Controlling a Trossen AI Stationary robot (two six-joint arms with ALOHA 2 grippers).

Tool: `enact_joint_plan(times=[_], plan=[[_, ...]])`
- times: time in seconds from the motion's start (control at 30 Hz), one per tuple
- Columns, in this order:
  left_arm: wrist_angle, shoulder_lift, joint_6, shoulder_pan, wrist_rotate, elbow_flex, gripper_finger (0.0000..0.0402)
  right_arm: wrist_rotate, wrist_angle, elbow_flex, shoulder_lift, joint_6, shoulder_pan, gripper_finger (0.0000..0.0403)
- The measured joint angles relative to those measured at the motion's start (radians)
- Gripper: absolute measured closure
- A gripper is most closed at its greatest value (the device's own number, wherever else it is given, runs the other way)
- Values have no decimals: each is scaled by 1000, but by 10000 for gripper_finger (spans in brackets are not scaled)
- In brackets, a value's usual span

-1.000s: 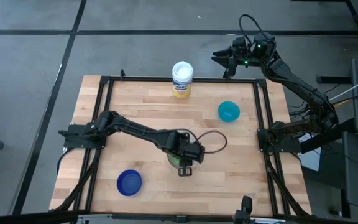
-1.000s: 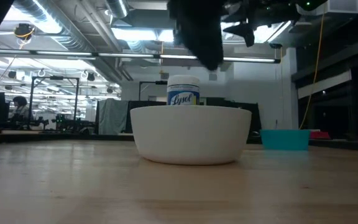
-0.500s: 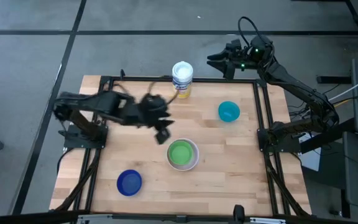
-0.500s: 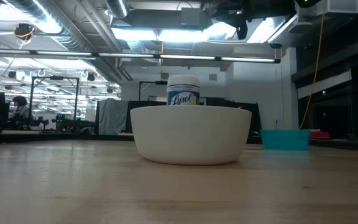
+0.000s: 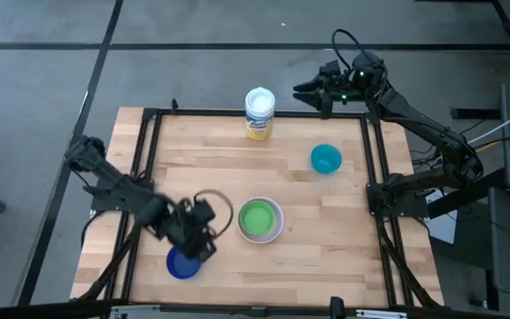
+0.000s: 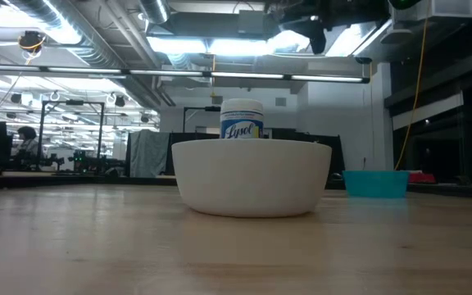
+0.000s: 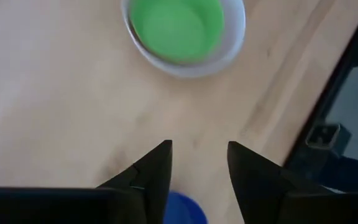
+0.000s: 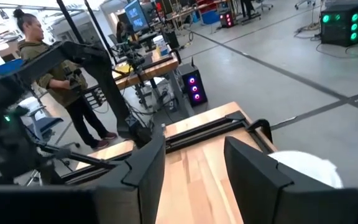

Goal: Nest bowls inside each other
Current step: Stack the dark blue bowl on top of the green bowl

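The left gripper (image 5: 197,249) hangs over the front-left part of the table (image 5: 326,221), right above the dark blue bowl (image 5: 181,264), whose rim shows between its fingers in the left wrist view. Its fingers (image 7: 156,171) stand apart with nothing between them — open and empty. The green bowl (image 5: 257,218) sits nested inside the white bowl (image 5: 275,232) near the table's middle, just beside that gripper. The teal bowl (image 5: 326,159) stands alone toward the back right, well apart from the others. A white canister (image 5: 259,112) with a yellow label stands at the back edge. The right gripper (image 5: 308,90) waits above the back-right corner, beyond the canister — fingers (image 8: 148,165) spread, holding nothing.
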Motion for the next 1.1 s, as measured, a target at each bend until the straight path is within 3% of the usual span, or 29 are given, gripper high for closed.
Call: enact_joint_plan(times=[0.13, 0.3, 0.8, 1.1], plan=[[130, -1, -107, -64, 29, -151, 230, -3, -24, 0, 0, -3, 0, 226], [173, -2, -165, -100, 30, -265, 216, -3, -28, 0, 0, -3, 0, 221], [144, -7, -64, -112, 289, -385, 214, -1, -34, 0, 0, 1, 23, 231], [99, -96, -96, -115, 302, -449, 212, 1, -75, 0, 0, 0, 29, 221]])
